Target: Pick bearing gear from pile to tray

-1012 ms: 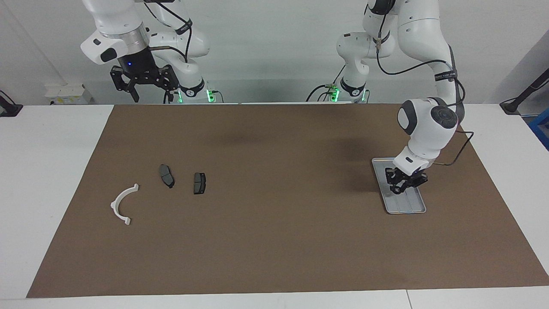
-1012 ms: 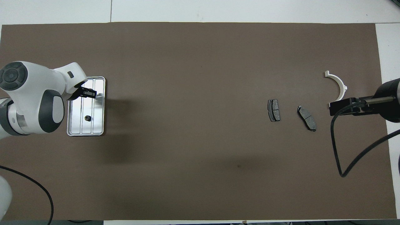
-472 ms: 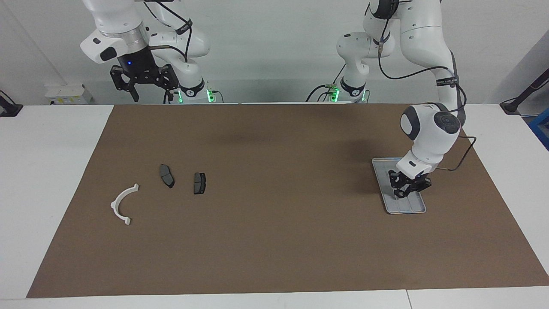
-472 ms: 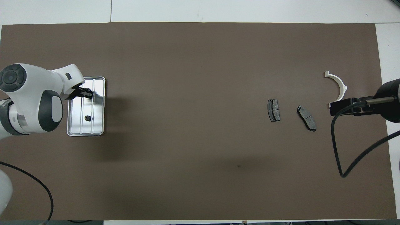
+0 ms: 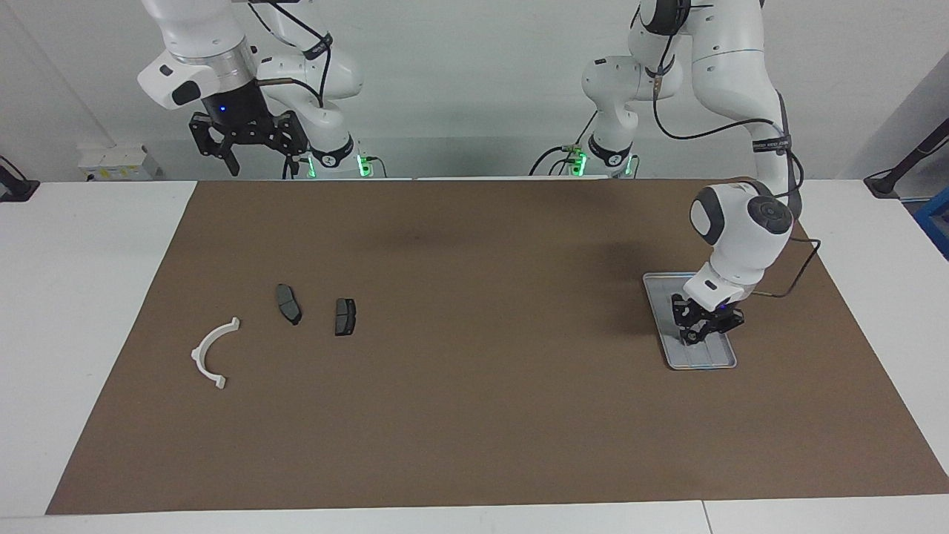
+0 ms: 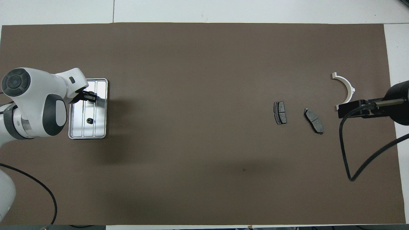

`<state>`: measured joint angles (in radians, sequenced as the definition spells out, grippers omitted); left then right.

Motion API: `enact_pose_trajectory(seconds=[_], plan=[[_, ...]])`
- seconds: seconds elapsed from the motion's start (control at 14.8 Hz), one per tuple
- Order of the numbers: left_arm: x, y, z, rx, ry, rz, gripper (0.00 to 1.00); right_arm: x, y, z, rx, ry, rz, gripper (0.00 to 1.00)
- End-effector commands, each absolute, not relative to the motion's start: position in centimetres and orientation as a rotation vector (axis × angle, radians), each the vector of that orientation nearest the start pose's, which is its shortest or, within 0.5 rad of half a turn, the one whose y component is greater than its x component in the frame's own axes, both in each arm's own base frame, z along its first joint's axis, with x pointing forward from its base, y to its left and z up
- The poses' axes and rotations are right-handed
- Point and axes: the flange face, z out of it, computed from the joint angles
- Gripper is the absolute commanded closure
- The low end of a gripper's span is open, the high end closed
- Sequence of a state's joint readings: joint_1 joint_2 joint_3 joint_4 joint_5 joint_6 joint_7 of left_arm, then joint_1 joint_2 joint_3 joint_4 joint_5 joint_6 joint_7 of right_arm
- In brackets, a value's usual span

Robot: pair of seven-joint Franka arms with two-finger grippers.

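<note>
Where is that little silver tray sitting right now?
The tray lies on the brown mat at the left arm's end of the table, directly under the left gripper.

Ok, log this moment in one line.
left end effector: low over tray | right end effector: waiting, open | tray: one black piece | pads, bracket: outside tray

A silver tray (image 6: 102, 110) lies on the brown mat (image 6: 198, 95) at the left arm's end of the desk, with a small black round piece (image 6: 90, 120) resting on its floor. The left gripper (image 6: 89, 96) is over the tray's farther half. Toward the right arm's end lie two dark brake pads (image 6: 280, 112) side by side and, farther from the robots, a white half-ring bracket (image 6: 346, 87); the right gripper (image 6: 350, 109) is over the mat beside the bracket.
</note>
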<state>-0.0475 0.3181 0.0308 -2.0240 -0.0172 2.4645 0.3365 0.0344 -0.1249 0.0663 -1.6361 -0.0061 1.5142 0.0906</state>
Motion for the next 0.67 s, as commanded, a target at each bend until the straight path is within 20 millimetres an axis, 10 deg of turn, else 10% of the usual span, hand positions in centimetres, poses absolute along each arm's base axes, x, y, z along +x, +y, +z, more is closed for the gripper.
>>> enact_pose_trajectory(seconds=[0.0, 0.34, 0.47, 0.61], plan=[[60.2, -1.2, 29.4, -3.051, 0.565, -0.202, 1.0, 50.3, 5.1, 66.0, -3.129, -0.001, 0.0, 0.0], [59.9, -0.7, 29.1, -3.05, 0.565, -0.199, 1.0, 50.3, 5.1, 66.0, -3.129, -0.001, 0.0, 0.0], [60.1, -0.3, 29.3, -3.049, 0.57, -0.197, 0.28, 50.3, 5.1, 66.0, -3.13, 0.001, 0.0, 0.0], [60.4, 0.5, 30.2, -3.053, 0.577, -0.156, 0.16, 50.3, 5.1, 66.0, -3.129, -0.001, 0.0, 0.0]])
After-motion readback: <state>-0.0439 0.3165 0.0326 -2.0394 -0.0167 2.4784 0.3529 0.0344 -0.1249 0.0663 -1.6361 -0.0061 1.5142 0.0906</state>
